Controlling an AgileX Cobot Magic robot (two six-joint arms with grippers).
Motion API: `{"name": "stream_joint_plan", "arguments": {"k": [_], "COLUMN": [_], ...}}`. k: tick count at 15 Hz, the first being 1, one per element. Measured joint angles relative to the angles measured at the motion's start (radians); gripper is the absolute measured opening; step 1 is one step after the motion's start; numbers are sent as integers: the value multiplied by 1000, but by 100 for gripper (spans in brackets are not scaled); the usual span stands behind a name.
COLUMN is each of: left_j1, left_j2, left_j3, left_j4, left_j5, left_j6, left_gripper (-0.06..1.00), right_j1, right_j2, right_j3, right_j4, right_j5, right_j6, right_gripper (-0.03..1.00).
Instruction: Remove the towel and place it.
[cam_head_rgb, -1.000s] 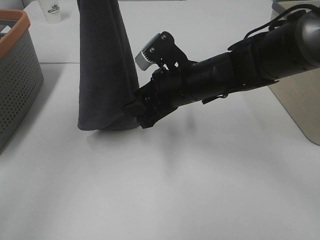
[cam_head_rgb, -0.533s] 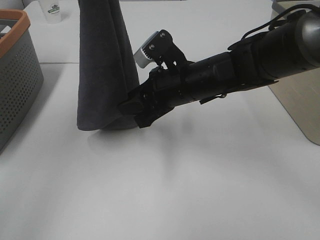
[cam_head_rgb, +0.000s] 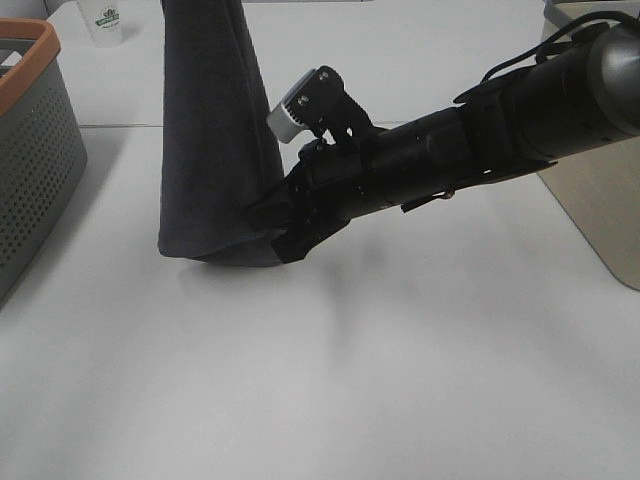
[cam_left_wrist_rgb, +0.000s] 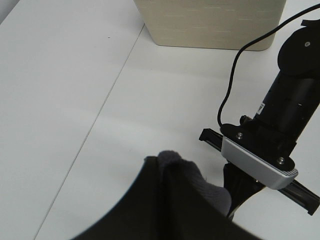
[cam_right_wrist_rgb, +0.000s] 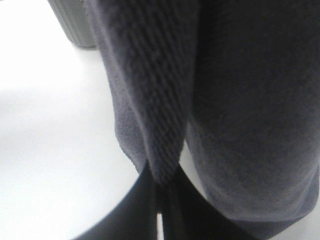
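Towel (cam_head_rgb: 210, 150): centre-left of the high view, hanging as a long draped column from beyond the top edge, its lower end just above the white table (cam_head_rgb: 400, 380).

Left pincer (cam_left_wrist_rgb: 165, 165): closed on a bunched tuft of the cloth, seen only in its own wrist view. Likely the upper hold, taking the weight so the cloth hangs free.

Right pincer (cam_head_rgb: 268, 215): reaches in from the right of the frame, jaws closed on a folded edge near the towel's lower end. The wrist view shows the fold nipped between the dark fingers. Probably a second hold, so the cloth can be spread or carried flat.

Cloth is charcoal, looped terry, soft, falling in two vertical folds. A grey perforated basket (cam_head_rgb: 30, 150) with an orange rim sits at the left edge.
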Motion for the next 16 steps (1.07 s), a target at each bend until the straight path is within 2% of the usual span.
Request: {"name": "stream_joint_plan", "arguments": {"k": [2, 3, 6, 8, 10, 12, 15, 16], "left_j1": [0, 0, 0, 0, 0, 12, 45, 58], "left_j2": [0, 0, 0, 0, 0, 0, 1, 1], "left_j3": [0, 0, 0, 0, 0, 4, 43, 107], "left_j4": [29, 64, 125, 179, 224, 241, 203, 166], "left_j5": [0, 0, -13, -30, -63, -129, -203, -257], "left_j6": [-35, -69, -189, -289, -396, -475, -514, -519], "left_gripper": [0, 0, 0, 0, 0, 0, 0, 0], "right_j1": [0, 0, -7, -58, -132, -194, -237, -238], "right_j2": [-49, -112, -226, -304, -364, -383, -383, -383], "right_j3": [0, 0, -3, -43, -126, -226, -355, -423], "right_j4": [-176, -355, -736, -964, -1103, -1187, -1244, -1298], "right_j5": [0, 0, 11, 71, 152, 257, 342, 368], "right_j6": [160, 317, 657, 851, 946, 988, 1017, 1019], "right_gripper": [2, 2, 2, 2, 2, 2, 2, 2]}}
